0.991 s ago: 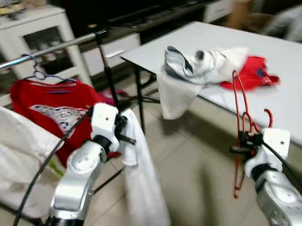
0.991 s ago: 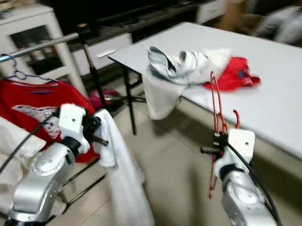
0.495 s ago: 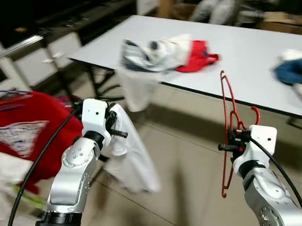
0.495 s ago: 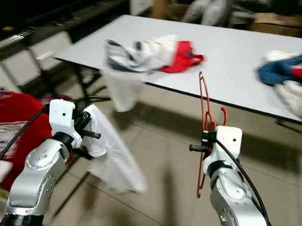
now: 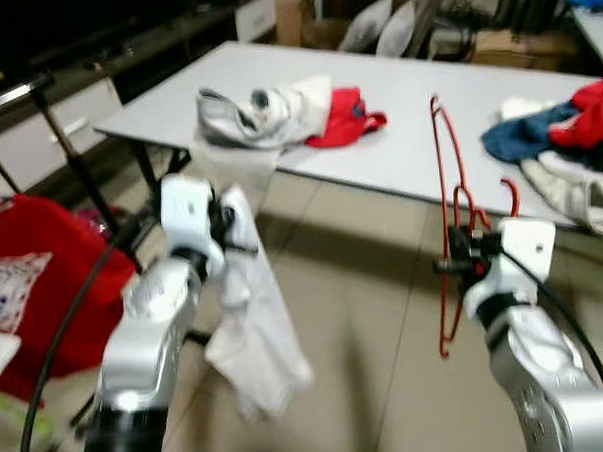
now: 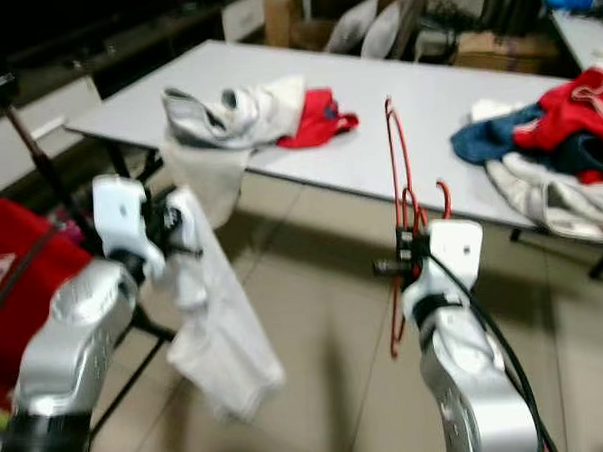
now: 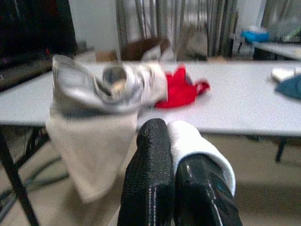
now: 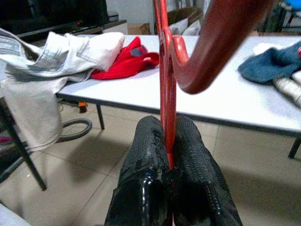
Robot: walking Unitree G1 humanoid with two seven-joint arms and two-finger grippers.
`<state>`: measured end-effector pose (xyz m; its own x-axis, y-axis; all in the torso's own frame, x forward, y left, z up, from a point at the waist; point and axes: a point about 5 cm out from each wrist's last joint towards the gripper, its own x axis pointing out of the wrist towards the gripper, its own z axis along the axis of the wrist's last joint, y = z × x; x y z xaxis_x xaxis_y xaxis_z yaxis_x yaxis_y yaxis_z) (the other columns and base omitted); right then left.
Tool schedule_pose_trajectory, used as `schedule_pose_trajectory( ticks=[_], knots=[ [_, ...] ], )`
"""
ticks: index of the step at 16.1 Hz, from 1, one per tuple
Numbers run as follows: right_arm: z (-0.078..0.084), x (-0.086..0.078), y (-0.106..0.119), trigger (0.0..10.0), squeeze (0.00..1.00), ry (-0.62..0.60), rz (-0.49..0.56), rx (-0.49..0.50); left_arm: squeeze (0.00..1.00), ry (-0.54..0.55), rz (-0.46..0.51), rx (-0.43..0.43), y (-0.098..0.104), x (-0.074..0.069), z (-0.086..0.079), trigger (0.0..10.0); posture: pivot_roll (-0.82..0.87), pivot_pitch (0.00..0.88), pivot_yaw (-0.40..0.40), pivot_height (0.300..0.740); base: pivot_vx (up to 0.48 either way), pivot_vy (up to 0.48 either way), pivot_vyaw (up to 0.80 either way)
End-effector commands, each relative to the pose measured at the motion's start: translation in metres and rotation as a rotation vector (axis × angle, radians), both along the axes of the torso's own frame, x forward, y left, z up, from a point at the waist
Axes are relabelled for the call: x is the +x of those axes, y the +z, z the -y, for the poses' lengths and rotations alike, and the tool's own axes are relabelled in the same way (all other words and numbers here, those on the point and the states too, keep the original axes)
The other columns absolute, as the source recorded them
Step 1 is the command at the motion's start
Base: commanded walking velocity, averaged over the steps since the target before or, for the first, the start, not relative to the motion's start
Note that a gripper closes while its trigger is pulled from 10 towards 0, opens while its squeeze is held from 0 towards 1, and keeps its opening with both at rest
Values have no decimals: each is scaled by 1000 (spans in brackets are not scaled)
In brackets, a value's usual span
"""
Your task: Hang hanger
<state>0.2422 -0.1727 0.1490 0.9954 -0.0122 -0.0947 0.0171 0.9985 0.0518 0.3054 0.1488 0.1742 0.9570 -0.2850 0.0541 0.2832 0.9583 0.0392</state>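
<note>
- Right hand point(image 8: 169, 155) is clamping the red hanger point(image 5: 450, 194), holding it upright before the bench point(image 5: 398, 152).
- Left hand point(image 7: 175, 155) is pinching a white cloth point(image 5: 250, 318).

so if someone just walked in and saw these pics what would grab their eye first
Probably the red hanger, held upright in the right gripper over the tiled floor, its fingers shut on the wire. Next, the white garment drooping from the left gripper, which pinches a fold of it. Behind both, the white table carries heaps of clothes: a grey-white and red pile toward its left end and a blue, red and white one at its right.
</note>
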Motion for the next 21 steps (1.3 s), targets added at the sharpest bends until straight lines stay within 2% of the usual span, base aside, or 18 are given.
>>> schedule_pose_trajectory(
  ticks=[1, 11, 15, 21],
  knots=[
    [0, 4, 8, 10000, 0, 16, 35, -21, 0, -25, 45, -4, 11, 5, 4, 10000, 73, 0, 36, 740, 435, 0, 0],
    [-2, 9, 12, 10000, 0, 44, 58, -35, 0, -23, 71, -26, 18, 13, 6, 10000, 67, 0, 27, 740, 436, 0, 0],
    [-3, 10, 12, 10000, 0, 58, 56, -40, 0, -15, 68, -30, 17, 14, 5, 10000, 67, 0, 26, 740, 434, 0, -800],
    [-8, 10, 10, 10000, 0, 101, 57, -59, 0, 12, 69, -33, 16, 14, -1, 10000, 70, 0, 11, 740, 434, 0, 0]
  ],
)
